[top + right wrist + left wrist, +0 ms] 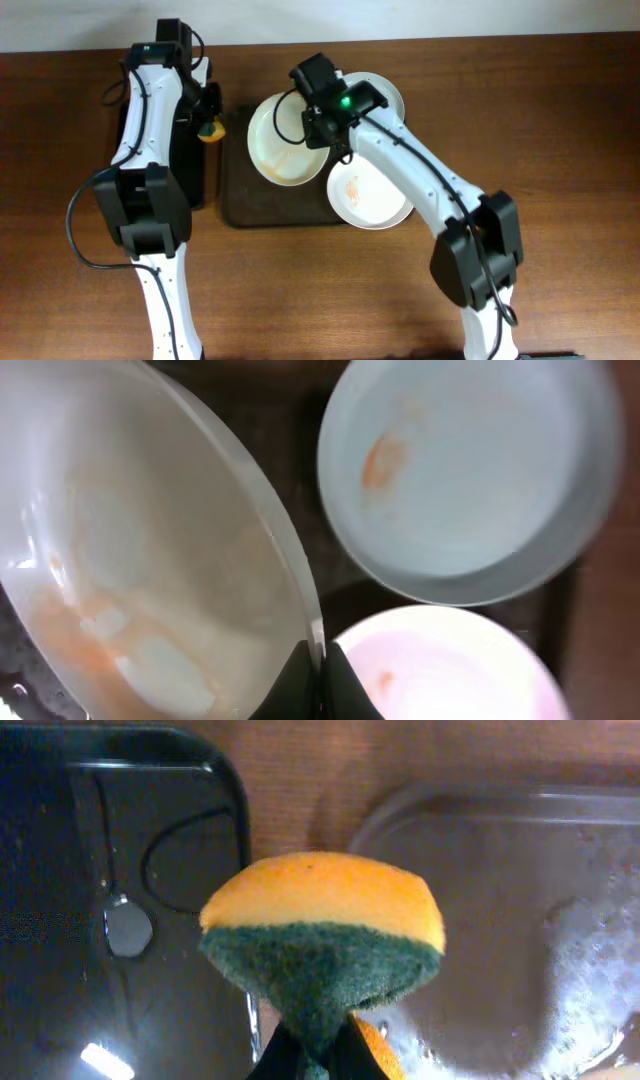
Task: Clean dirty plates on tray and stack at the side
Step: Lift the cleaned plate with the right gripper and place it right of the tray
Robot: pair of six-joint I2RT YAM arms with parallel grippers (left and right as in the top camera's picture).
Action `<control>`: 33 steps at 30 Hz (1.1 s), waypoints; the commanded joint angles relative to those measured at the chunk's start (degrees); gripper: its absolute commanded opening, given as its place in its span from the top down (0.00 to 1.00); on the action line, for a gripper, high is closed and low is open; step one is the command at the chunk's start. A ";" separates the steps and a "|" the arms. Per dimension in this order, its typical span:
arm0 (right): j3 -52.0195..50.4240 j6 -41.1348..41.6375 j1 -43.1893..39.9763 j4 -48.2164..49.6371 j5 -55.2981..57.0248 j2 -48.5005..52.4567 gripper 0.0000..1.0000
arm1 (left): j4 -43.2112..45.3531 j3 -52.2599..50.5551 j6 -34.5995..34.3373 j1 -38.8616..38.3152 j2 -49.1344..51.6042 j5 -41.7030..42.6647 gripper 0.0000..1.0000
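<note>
Three white plates are over the dark brown tray (240,200). My right gripper (322,125) is shut on the rim of the left plate (283,145), which is tilted and has orange-brown smears; in the right wrist view this plate (140,560) fills the left side and the fingers (320,670) pinch its edge. A second smeared plate (368,195) lies at the tray's front right; it also shows in the right wrist view (450,670). A bluish-white plate (460,470) lies behind. My left gripper (208,122) is shut on an orange and green sponge (320,940) by the tray's left edge.
A smaller black tray (195,160) lies left of the brown tray, under my left arm; it also shows in the left wrist view (100,900). The brown tray's wet corner (500,940) shows behind the sponge. The wooden table (560,120) surrounds both trays.
</note>
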 commanded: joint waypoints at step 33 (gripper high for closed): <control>1.07 2.64 -7.39 -7.74 -0.57 -9.68 0.96 | -10.91 11.67 -2.14 -4.50 0.11 -3.30 0.99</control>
